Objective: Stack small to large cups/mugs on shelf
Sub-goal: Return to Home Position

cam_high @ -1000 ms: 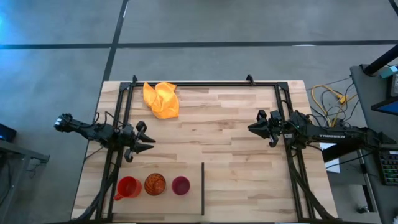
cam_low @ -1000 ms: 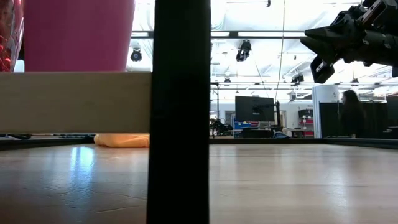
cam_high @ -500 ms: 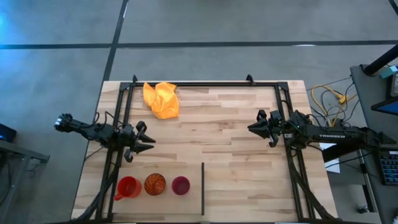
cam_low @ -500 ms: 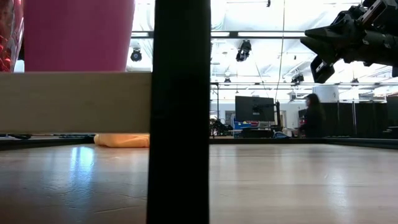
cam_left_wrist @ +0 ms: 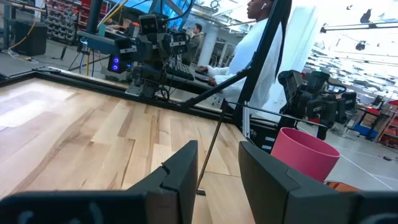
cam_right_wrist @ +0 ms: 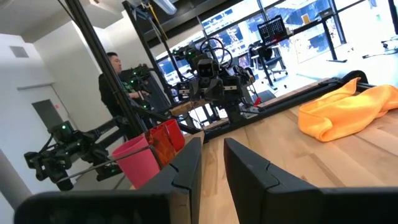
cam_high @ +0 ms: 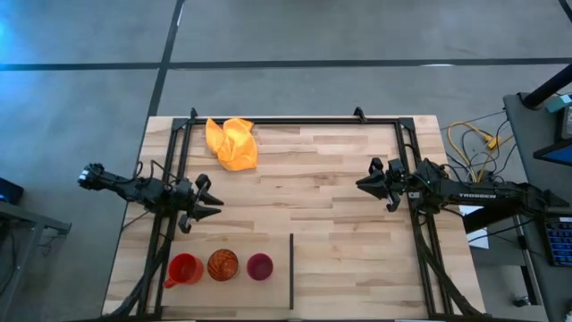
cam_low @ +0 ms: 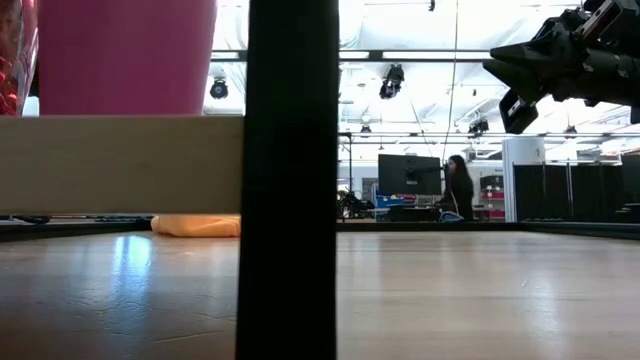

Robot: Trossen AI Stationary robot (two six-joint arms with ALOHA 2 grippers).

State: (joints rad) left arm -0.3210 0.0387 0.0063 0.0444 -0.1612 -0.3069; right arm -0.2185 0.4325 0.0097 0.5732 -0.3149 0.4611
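Three cups stand upright in a row on the shelf board at the table's near left: the red mug with a handle, the see-through orange tumbler and the small magenta cup. The magenta cup also shows in the low view, the left wrist view and the right wrist view. My left gripper hovers open and empty just beyond the cups, at the table's left. My right gripper hovers open and empty at the right, pointing left; it also shows in the low view.
A crumpled yellow-orange cloth lies at the far left of the table. A dark upright post stands at the shelf's right end, beside the magenta cup. A black frame runs along the table's edges. The bare wood in the middle is free.
Both arms and the cups have kept still. A person far behind the table has walked across the room.
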